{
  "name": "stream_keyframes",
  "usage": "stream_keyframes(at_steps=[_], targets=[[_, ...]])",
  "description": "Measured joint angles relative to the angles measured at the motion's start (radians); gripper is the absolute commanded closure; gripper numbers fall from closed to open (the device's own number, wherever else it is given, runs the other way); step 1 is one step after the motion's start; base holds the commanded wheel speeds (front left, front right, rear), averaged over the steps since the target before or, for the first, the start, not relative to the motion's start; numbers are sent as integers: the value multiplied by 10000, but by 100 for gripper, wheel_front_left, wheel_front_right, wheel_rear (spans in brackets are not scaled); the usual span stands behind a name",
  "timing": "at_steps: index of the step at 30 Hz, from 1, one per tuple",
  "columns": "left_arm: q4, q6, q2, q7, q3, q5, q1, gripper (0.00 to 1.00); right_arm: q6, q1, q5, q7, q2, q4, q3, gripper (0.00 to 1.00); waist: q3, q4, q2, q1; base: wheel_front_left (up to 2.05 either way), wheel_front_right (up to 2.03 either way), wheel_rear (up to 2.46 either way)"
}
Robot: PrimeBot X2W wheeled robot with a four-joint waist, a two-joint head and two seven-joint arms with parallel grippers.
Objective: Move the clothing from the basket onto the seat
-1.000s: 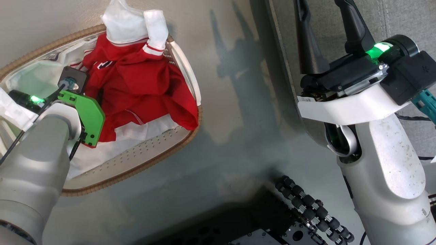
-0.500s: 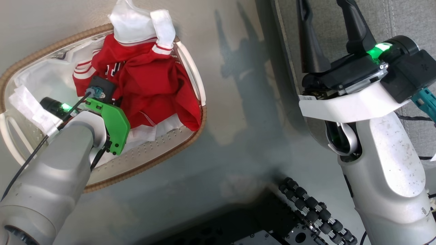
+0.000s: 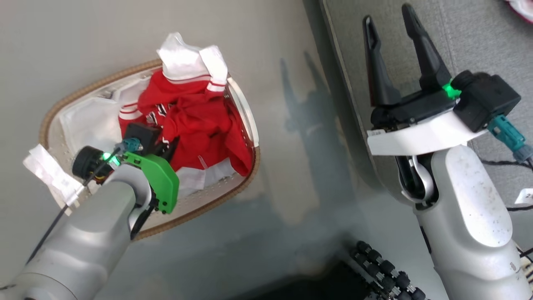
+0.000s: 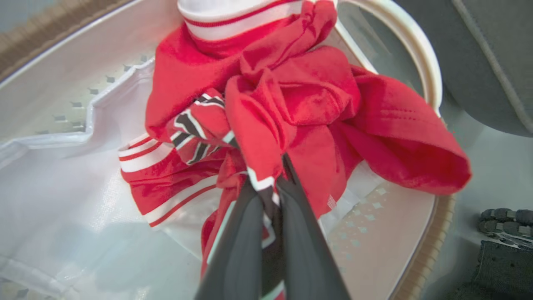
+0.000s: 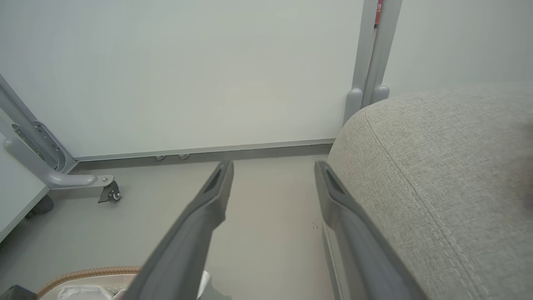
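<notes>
Red clothing (image 4: 300,100) is pinched by the left gripper (image 4: 268,183) for lifting from the basket (image 3: 83,93); the right gripper (image 3: 387,18) hangs spread by the seat (image 3: 479,37)

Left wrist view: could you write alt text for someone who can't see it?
The robot's left hand is shut on a fold of crumpled red and white clothing. The clothing lies in a white basket with a white liner.

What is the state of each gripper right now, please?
Left gripper: closed on the clothing in the basket.
Right gripper: open, holding nothing.
</notes>
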Motion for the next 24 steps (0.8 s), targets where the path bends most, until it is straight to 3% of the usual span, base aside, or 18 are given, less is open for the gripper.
stream_keyframes(at_steps=[10,24], targets=[[-483,0,-414,-466,234,-667,811,100,0,1300,-545,0,-2,949,-63,0,-1720,502,0,0,0,0,0],[-3009,0,-579,-499,3160,1076,2353,100,0,2929,-955,0,8,1881,-205,0,-4249,1385,0,0,0,0,0]])
